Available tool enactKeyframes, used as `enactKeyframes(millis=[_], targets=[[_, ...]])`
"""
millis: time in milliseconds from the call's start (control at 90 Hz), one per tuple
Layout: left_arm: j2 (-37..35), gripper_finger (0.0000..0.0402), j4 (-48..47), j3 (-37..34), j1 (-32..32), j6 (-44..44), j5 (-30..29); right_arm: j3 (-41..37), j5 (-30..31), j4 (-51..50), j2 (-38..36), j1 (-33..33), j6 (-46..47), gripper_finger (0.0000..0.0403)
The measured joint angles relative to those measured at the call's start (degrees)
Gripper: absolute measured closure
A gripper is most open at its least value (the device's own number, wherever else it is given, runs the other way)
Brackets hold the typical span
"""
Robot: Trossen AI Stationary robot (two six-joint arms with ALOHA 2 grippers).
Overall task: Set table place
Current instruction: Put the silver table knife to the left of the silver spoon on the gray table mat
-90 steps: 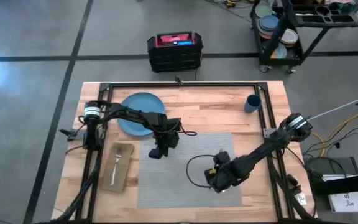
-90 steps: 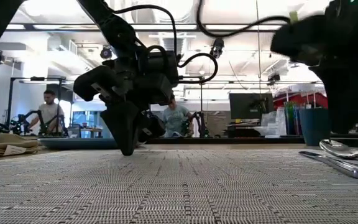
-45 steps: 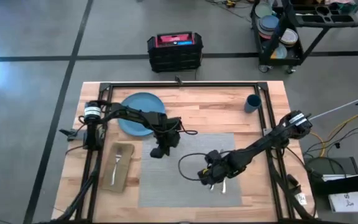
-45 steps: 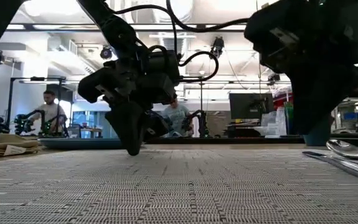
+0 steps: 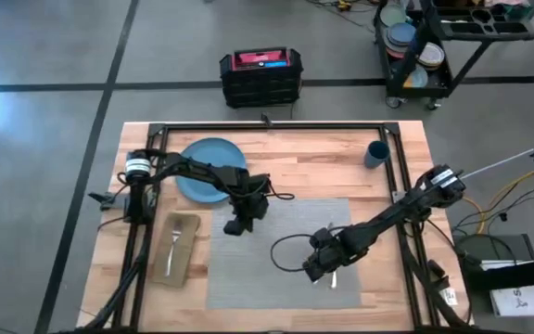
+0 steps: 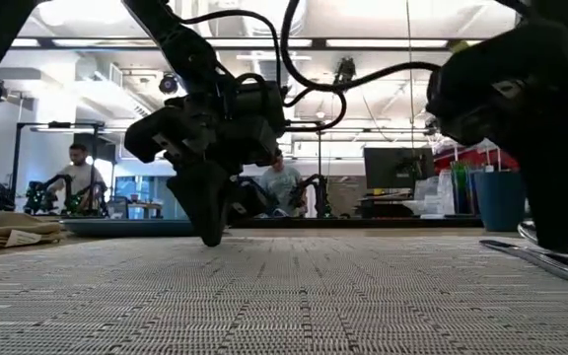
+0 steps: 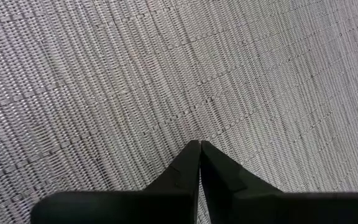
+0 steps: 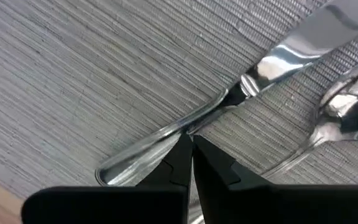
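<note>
Right gripper (image 5: 315, 269) lowered — seemingly beside knife (image 8: 241, 93)

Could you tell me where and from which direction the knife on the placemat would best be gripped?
Probably at the narrow neck of the knife, where handle meets blade, coming straight down. It lies flat on the placemat with the spoon close beside it, so only a top approach across its thin width looks workable.
</note>
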Motion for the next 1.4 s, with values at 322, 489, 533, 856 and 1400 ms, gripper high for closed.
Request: enactKeyframes(millis=[322,489,533,856,1400], targets=[[0.0,0.0401,0.0,0.0,0.2,-0.2,-0.1,0.4,6.2,-7.1,-1.8,1.4,7.5,0.0403],[0.0,0.0401,0.1,0.0,0.2,-0.2,-0.1,-1.4,9.5,-8.4,-5.9,1.2,8.3,0.0403],[0.0,0.0401,0.2,0.0,0.3,-0.2,-0.1,-2.0,9.5,-8.5,-6.4,0.7,8.1,0.0403],[-0.4,0.0401,0.3,1.8,0.4,-1.8,-2.1,-5.0,10.8,-8.1,-7.3,-6.3,3.2,0.0403],[-2.3,0.0401,-2.2,3.1,0.4,-5.6,-1.0,-8.9,9.5,-16.8,-10.3,-14.4,-5.4,0.0403]])
